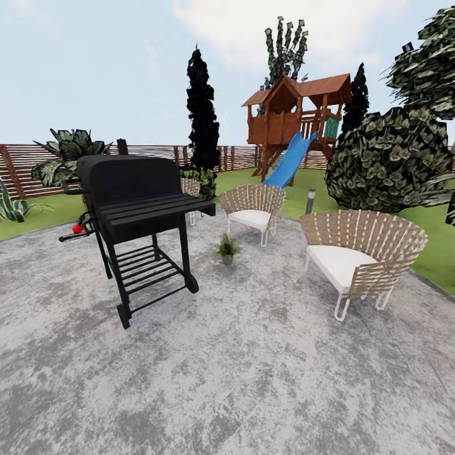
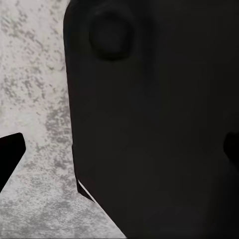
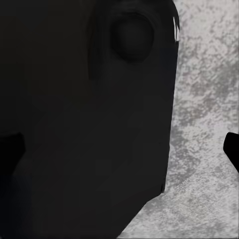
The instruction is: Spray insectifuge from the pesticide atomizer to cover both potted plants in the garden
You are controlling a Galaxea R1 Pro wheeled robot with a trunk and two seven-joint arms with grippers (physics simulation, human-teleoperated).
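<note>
The garden's grey stone patio [image 1: 253, 373] is spreading across the head view, ringed by lawn and a slatted fence [image 1: 19, 165]. A black grill [image 1: 136, 212] is standing at its left, two wicker chairs [image 1: 357, 262] at the right. Between them one potted plant [image 1: 227, 248] is sitting on the stone. Both wrist views are showing dark robot body over paving; how far either tool is open, I cannot tell.

On the grey mottled stone patio [image 1: 253, 366], a black wheeled grill [image 1: 136, 215] stands left. A small green potted plant [image 1: 227, 248] sits between it and the near wicker chair [image 1: 360, 262] at right; another wicker chair [image 1: 254, 212] stands behind the plant.
</note>
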